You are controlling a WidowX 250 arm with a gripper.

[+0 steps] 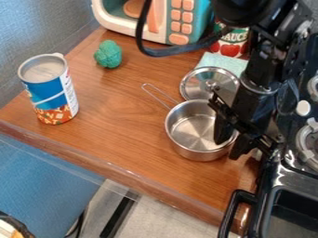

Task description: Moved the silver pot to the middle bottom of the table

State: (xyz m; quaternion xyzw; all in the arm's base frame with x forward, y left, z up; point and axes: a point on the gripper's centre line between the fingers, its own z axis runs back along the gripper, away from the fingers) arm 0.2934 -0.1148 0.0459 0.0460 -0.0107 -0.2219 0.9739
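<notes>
The silver pot point(190, 131) was seen on the counter point(115, 123), with the lid point(197, 86) set at its twelve o'clock. The hand point(228, 148) was held apart-fingered, astride the pot's rim at four o'clock.

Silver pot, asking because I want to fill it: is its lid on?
No, the lid lies just beyond the pot, whose inside bottom is in plain view.

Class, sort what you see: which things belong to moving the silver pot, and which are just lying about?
Job: silver pot, gripper, wooden table.

Lying about: blue-labelled can, green bumpy object, metal lid, light-blue cloth, tomato-pictured can, toy microwave, stove.
</notes>
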